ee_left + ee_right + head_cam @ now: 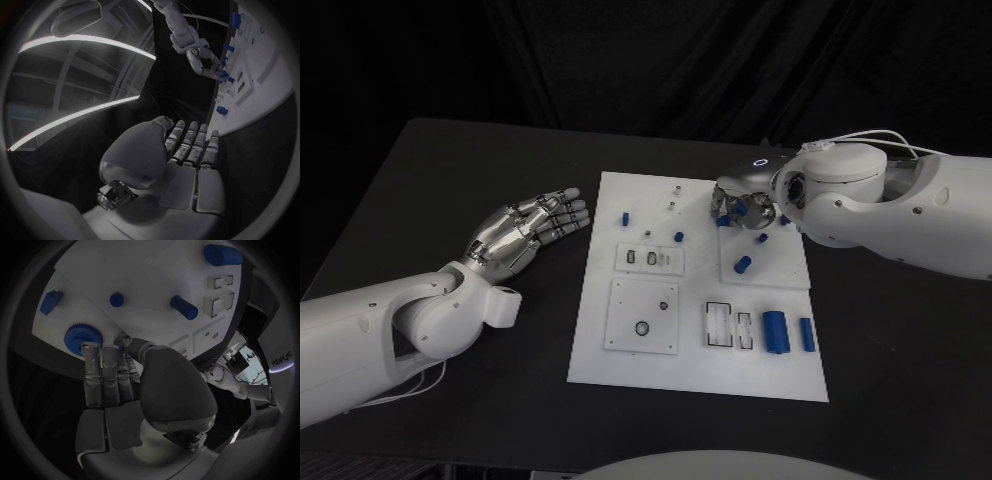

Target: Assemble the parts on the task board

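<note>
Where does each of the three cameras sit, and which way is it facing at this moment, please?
Head view: on the robot's head, looking down at the black table and the task board; both white arms come in, the left hand beside the board, the right hand over it.
Left wrist view: behind the left hand, looking past it along the table to the board's edge.
Right wrist view: behind the right hand, facing the board close up, by a blue gear.
Shared: the left wrist view also shows the right hand on the board.

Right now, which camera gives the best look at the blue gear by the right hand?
The right wrist view: the blue gear sits large, teeth visible, just beyond the right hand fingertips. In the head view that hand hides most of it; the left wrist view shows only tiny blue pieces.
</note>
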You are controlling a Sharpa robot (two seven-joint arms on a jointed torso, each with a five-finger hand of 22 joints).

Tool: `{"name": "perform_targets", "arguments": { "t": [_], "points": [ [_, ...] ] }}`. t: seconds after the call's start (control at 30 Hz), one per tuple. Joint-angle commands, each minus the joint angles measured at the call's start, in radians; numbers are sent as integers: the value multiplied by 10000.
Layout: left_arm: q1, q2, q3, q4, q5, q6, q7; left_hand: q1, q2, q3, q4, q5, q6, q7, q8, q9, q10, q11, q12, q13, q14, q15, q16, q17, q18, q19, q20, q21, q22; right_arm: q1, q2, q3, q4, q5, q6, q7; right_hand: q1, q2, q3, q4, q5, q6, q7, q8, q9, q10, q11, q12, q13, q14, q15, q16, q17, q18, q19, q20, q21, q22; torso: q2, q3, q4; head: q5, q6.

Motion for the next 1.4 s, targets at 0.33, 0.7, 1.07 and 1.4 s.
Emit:
{"name": "perform_targets", "arguments": {
  "t": [0.33,0.7,1.07,1.4],
  "points": [
    [-26,24,4,-26,-27,202,1186,-80,-3,78,-9,6,92,254,42,13,101,6,66,12,38,59,57,16,-182,-15,4,-70,-15,-111,-53,-63,-17,-341,-206,-42,-68,-44,-128,-132,-277,-469,-271,20,-151,-38,25,38,107,-69,24,-78,-100,62,-93,15,-113,566,9,4,8,-16,-15],
    [-30,18,4,-43,-28,216,1179,-80,-3,78,-9,6,92,254,42,13,101,6,66,12,38,59,57,16,-182,-15,4,-70,-15,-111,-256,-63,98,-343,-1927,314,-482,-75,-492,75,-1319,-460,-150,152,-219,-1296,342,-273,33,-247,279,-88,-219,78,-266,277,-556,409,10,6,-12,8,6],
    [-34,8,4,-42,-28,231,1177,-97,-6,117,-4,4,124,266,53,17,133,11,93,16,35,62,64,15,-186,-27,3,-82,-22,-109,-703,-62,419,-344,-3724,651,-480,-56,-613,182,-1448,357,564,503,-63,-1498,370,93,181,-377,325,-6,-245,114,-277,349,-842,330,11,11,0,17,13],
    [-39,17,4,-52,-28,256,1159,-97,-6,117,-4,4,124,266,53,17,133,11,93,16,35,62,64,15,-186,-27,3,-82,-22,-111,-948,-63,542,-862,-4571,158,-510,-195,-2206,945,-2947,486,548,382,30,-3947,442,2830,2073,-1884,470,-223,-1355,366,-1202,450,-2924,-294,6,9,-4,0,-4]
  ]
}}
